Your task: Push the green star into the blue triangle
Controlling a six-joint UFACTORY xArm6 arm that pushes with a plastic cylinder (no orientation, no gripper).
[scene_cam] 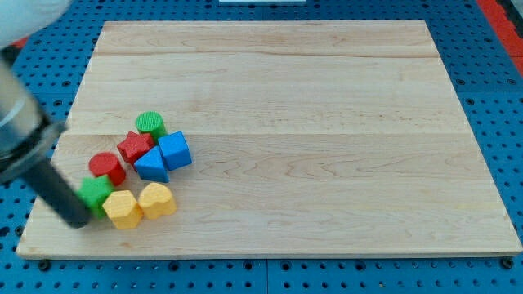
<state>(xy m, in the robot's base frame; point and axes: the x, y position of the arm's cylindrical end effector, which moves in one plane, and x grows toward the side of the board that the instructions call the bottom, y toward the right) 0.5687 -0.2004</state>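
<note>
The green star [97,193] lies near the board's lower left, partly covered by my rod. My tip [78,220] rests just left of and below the star, touching or nearly touching it. The blue triangle [152,165] lies up and to the right of the star, about one block away, against a blue cube [175,151]. A red cylinder [106,167] sits just above the star, and a yellow hexagon [122,210] sits just right of it and below.
A yellow heart [157,199] sits right of the yellow hexagon. A red star [135,147] and a green cylinder [150,124] lie above the blue triangle. The wooden board [327,122] lies on a blue pegboard. The arm's blurred body fills the view's upper left.
</note>
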